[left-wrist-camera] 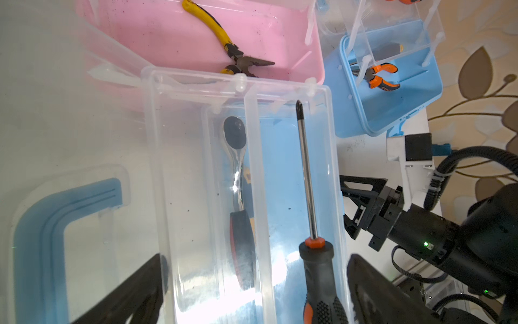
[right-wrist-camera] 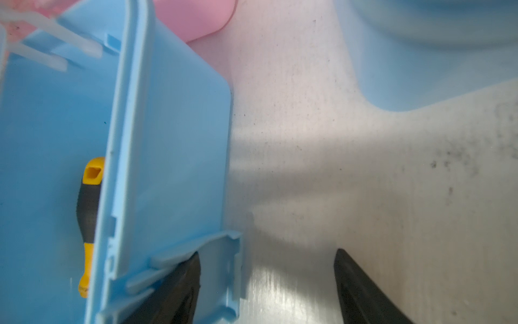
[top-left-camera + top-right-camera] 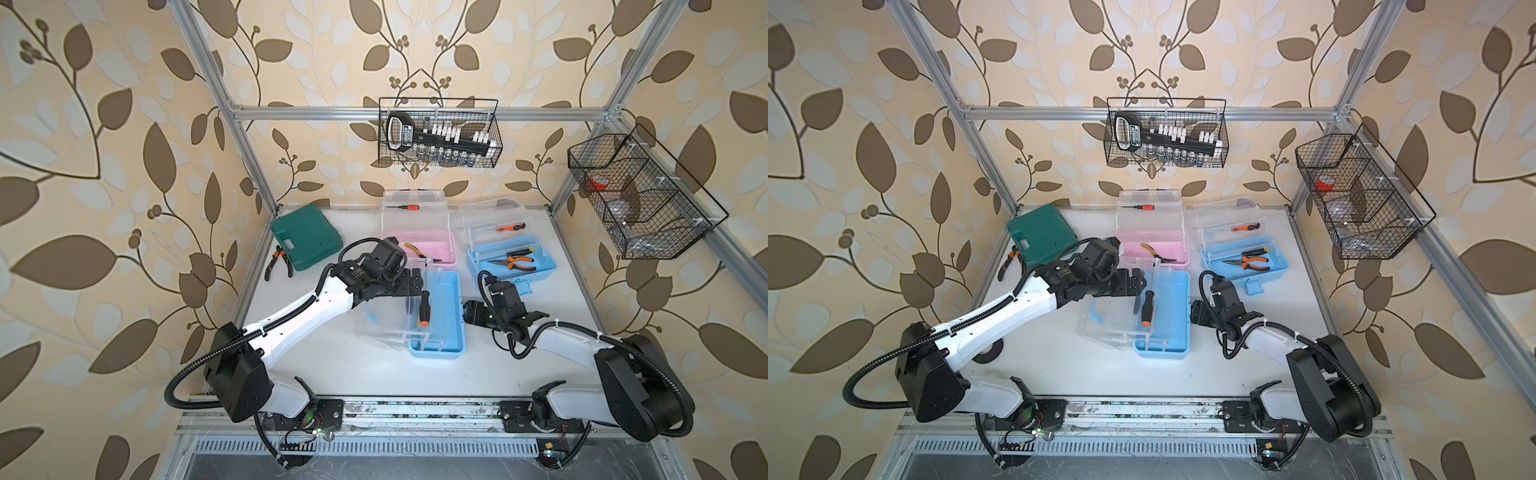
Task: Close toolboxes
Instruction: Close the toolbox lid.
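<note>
Far left of the worktop (image 3: 353,365): dark green case (image 3: 306,232), shut, w/ loose pliers (image 3: 277,261) just beside its near edge.

Next, the left claw (image 3: 415,284) hangs over the far end of the near blue toolbox (image 3: 449,328). In its wrist view the fingers (image 1: 131,294) are spread as wide as they go, 1 each side of the box's clear tray (image 1: 182,168) (can't tell whether the pads touch the tray walls), w/ nothing clamped. The tray carries a black-and-orange screwdriver (image 3: 424,307); a ratchet (image 1: 236,134) shows thru the plastic. This toolbox is open, mid-worktop, its clear lid (image 3: 382,324) lying out flat to the left w/ the blue handle (image 1: 39,238) on it.

Just behind it is the pink toolbox (image 3: 440,243), also open. Its clear top stands up at the back w/ a small red-handled screwdriver (image 3: 409,206) in it, & yellow pliers (image 3: 415,250) lie in the base.

The right claw (image 3: 467,314) sits low at the near blue toolbox's right side, jaws partly apart, gripping nothing. Its wrist view puts 1 finger (image 2: 179,289) at the box's blue latch (image 2: 218,269), the other over bare worktop.

Farther right & back is the 2nd blue toolbox (image 3: 536,272), open too, clear top raised. Orange pliers (image 3: 513,262) lie in the base, w/ an orange screwdriver (image 3: 511,227) up top.

There are 2 wire baskets, the back basket (image 3: 494,137) on the rear rail & the side basket (image 3: 648,232) at far right.
</note>
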Robot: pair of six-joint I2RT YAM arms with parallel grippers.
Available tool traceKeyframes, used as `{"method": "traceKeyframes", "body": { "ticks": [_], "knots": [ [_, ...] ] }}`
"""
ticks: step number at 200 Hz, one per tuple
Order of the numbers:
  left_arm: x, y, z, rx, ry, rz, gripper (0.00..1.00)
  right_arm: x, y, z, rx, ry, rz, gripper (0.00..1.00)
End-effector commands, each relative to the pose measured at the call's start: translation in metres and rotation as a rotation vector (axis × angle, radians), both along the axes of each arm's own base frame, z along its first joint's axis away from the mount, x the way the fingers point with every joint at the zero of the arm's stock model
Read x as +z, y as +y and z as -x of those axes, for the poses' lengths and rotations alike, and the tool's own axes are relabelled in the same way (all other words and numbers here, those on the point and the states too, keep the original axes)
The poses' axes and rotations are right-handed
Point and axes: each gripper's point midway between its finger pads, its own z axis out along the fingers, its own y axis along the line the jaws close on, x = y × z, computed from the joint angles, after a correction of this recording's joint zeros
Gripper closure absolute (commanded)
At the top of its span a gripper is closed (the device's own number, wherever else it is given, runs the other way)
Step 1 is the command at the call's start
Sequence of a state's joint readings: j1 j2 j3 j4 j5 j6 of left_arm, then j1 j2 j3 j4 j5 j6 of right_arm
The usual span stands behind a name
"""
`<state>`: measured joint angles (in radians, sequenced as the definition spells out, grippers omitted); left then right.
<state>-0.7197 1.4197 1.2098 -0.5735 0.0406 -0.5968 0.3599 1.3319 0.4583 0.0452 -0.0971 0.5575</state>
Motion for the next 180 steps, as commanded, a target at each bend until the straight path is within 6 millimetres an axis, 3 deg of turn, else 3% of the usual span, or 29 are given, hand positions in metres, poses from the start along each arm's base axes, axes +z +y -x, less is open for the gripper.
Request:
{"method": "traceKeyframes", "body": {
  "ticks": [1,4,8,38,119,147,180],
  "knots": [
    [0.027,-0.032,0.003,-0.099,-0.058,0.079,0.01,-0.018,0.007,0.02,0.033,0.108,-0.008,0.26],
    [0.029,-0.033,0.003,-0.102,-0.061,0.082,0.01,-0.017,0.006,0.02,0.032,0.108,-0.006,0.27],
    [0.017,-0.036,0.002,-0.105,-0.037,0.061,0.01,-0.017,0.005,0.02,0.028,0.108,-0.001,0.27],
    [0.01,-0.039,0.002,-0.108,-0.029,0.047,0.01,-0.011,-0.007,0.017,-0.021,0.088,0.047,0.27],
    [0.01,-0.041,0.003,-0.107,-0.035,0.034,0.01,0.006,-0.026,0.01,-0.112,0.038,0.118,0.28],
    [0.012,-0.044,0.003,-0.11,-0.04,0.034,0.01,0.009,-0.028,0.007,-0.114,0.032,0.13,0.3],
    [0.016,-0.052,0.002,-0.124,-0.047,0.033,0.01,0.013,-0.014,0.003,-0.082,0.017,0.065,0.37]
  ]
}}
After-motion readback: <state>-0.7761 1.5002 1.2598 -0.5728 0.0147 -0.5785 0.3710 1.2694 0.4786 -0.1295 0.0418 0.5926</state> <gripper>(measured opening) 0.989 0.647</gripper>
